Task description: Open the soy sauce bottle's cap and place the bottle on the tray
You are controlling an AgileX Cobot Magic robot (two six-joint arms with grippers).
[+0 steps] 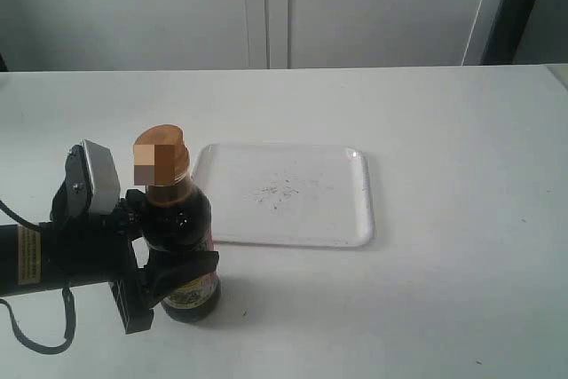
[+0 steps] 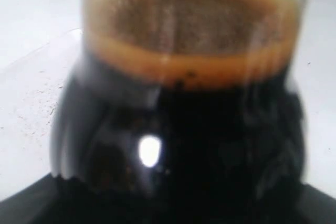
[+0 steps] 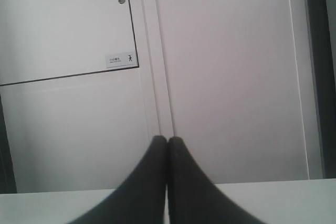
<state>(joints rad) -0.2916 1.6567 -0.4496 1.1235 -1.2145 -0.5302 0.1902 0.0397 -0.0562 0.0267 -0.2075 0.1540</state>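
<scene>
The left gripper (image 1: 173, 255) clasped the small clear soy sauce bottle (image 1: 182, 246) of dark liquid just left of the flat white plastic tray (image 1: 355, 210), its copper-orange ridged cap (image 1: 161, 155) apparently unopened, so the pressed-together right gripper (image 3: 167, 153) would next need to flip it.

White table (image 1: 461, 130) before pale cabinet doors (image 1: 355, 6).

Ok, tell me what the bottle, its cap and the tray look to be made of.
Soy sauce bottle: clear and glossy, glass or plastic; dark liquid shows through, with a bright glint.
Cap: copper-orange, probably plastic; it is blurred.
Tray: white, smooth, likely plastic; slight sheen at the rim.
</scene>
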